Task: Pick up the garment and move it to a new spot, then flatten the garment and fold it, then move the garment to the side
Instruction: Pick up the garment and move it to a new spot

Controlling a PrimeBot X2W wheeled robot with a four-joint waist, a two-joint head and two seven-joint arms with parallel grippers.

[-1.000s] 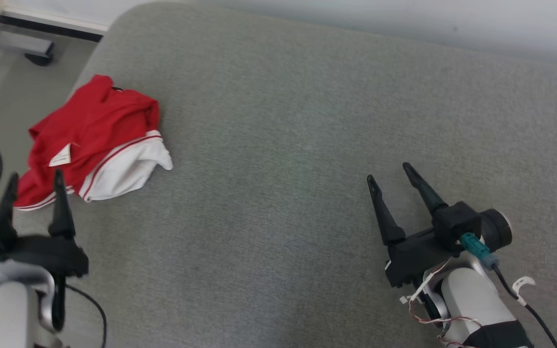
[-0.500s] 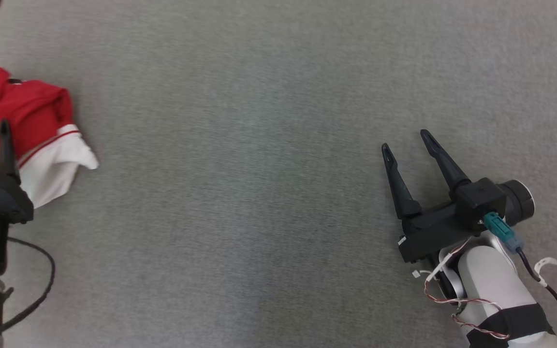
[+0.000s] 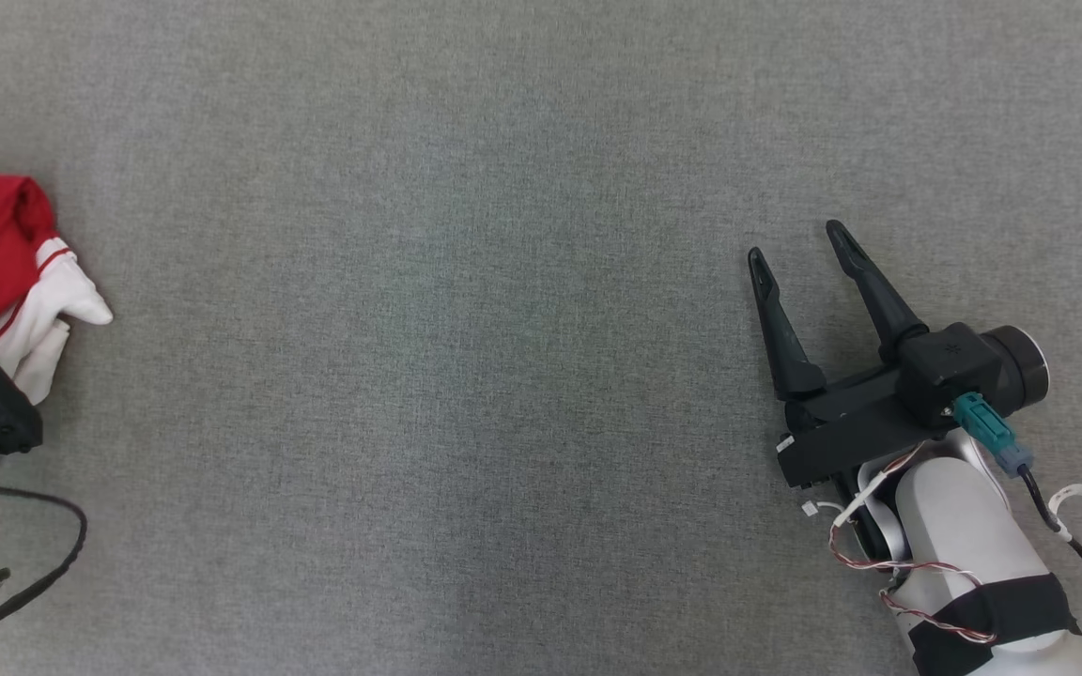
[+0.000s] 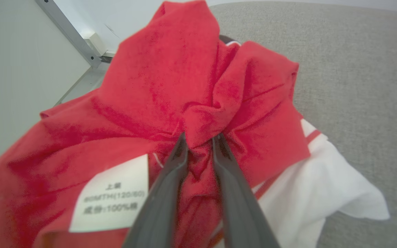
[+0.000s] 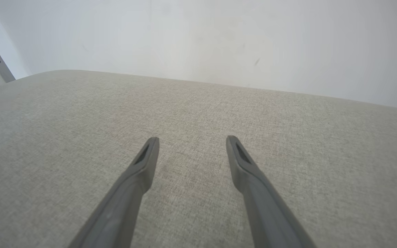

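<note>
Fingers of the left gripper (image 4: pixel 200 139), wide a second ago, are now closing on a bunched fold of the red-and-white garment (image 4: pixel 157 79) near the counter's (image 3: pixel 466 376) left edge, starting the pick-up, while the right gripper (image 3: pixel 795 241) is hovering wide and empty.

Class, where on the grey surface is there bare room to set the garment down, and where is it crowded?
The wide bare stretch of grey surface between the garment and the open right end effector is free. It is crowded at the left edge, where the left end effector pinches the garment.
</note>
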